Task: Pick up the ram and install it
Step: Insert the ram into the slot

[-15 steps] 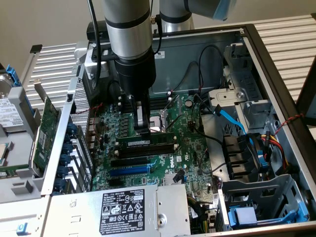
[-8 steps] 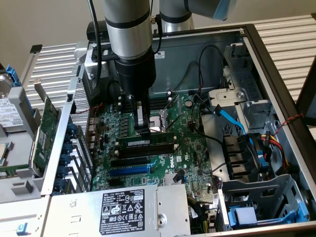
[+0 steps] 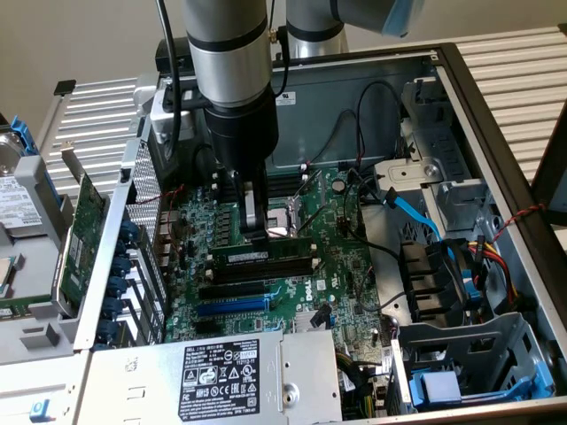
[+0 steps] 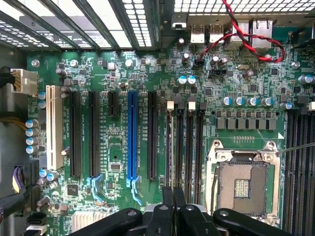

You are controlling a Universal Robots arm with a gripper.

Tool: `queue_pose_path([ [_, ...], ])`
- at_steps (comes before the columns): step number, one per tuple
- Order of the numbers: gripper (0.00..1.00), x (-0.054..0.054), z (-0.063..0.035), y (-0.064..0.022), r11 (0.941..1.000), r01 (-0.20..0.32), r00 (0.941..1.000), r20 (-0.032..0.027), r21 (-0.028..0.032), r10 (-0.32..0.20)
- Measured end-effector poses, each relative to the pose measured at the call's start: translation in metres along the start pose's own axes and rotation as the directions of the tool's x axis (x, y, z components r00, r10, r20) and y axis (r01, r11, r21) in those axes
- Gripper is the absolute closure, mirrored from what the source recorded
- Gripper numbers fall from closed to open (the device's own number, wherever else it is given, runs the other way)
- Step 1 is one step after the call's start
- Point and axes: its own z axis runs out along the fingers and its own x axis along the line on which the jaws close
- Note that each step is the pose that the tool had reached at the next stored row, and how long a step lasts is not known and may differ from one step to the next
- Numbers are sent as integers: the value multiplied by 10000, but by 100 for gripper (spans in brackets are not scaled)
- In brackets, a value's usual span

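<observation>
The arm (image 3: 226, 53) reaches down into an open computer case (image 3: 496, 133) that lies on its side, its jaws closed together, with no gap visible between them. In the exterior view the tips sit right at the top edge of the ram (image 3: 263, 257); whether they touch it cannot be told.

The ram is a long, narrow stick, dark green to nearly black, with a pale label strip along the face turned to the camera. It stands on its long edge, level, in the bank of black memory slots (image 4: 189, 142) on the motherboard (image 3: 297, 297). This bank lies between the processor socket (image 4: 243, 184) and the expansion slots, one of which is blue (image 4: 132, 137). Which slot of the bank holds it cannot be told.

In the wrist view the closed jaws point down over that bank, close beside the socket.

A wider green expansion card (image 3: 84, 230) stands outside the case wall at the exterior view's left. The power supply (image 3: 221, 372), with its black label, fills the near corner of the case.
</observation>
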Motion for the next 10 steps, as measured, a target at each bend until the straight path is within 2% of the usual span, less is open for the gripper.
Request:
queue_pose_path([
  [10, 88, -7, 6, 6, 9998, -203, 9998, -5, -4, 203],
])
